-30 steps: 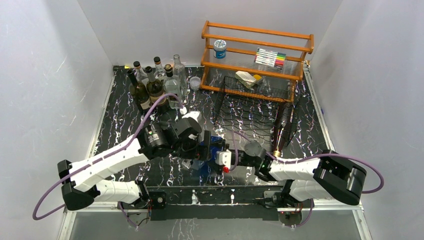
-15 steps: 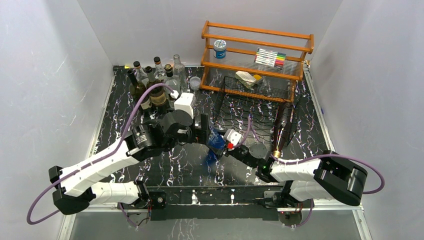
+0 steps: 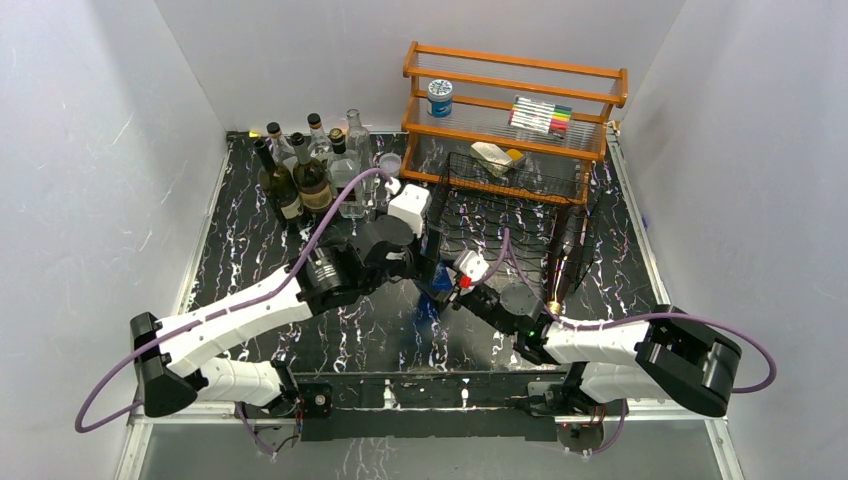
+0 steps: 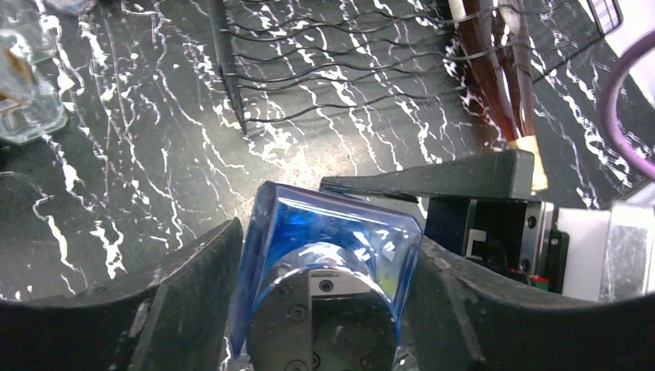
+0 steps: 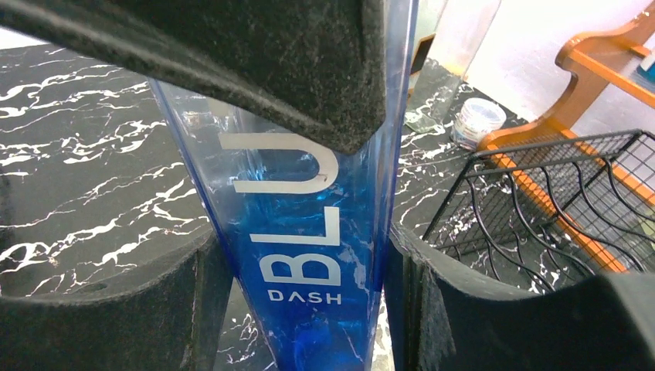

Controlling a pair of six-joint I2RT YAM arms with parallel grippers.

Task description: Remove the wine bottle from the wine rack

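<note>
Blue bottle [image 5: 309, 255], white lettering "BLU DASH"

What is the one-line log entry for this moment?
left pincer: shut on blue bottle | right pincer: shut on blue bottle | blue bottle: off wine rack | brown bottle: in rack
</note>
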